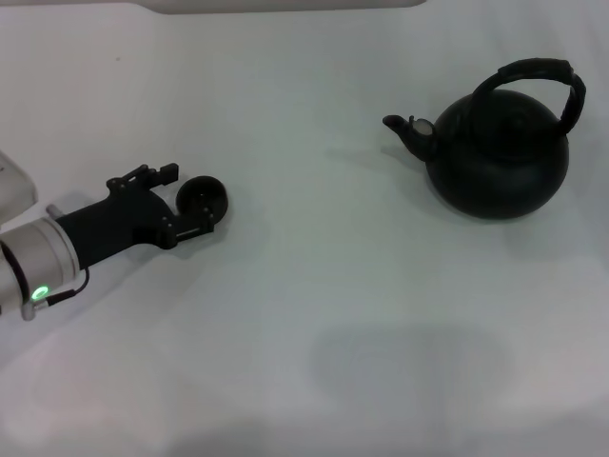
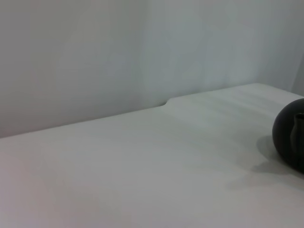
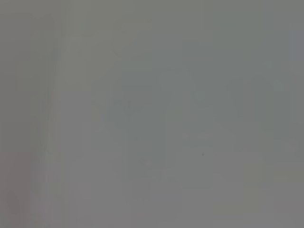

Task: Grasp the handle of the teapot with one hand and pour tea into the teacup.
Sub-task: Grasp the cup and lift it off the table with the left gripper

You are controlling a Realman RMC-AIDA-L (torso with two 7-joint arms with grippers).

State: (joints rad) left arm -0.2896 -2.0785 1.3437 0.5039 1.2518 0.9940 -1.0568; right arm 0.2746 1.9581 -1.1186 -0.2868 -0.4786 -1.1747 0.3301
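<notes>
Black and round, the teapot (image 1: 497, 152) sits in the upper right of the head view, with its short spout pointing toward the middle. Its thick handle (image 1: 538, 78) loops over the top and looks ribbed. At middle left, the left gripper (image 1: 181, 202) lies low with the tiny dark teacup (image 1: 203, 198) between its spread fingers; I cannot tell if it grips the cup. The right gripper is not seen. To do well, I think a hand should grab the handle at its top middle and squeeze hard, because the pot looks heavy. The white table (image 1: 314, 314) looks smooth.
</notes>
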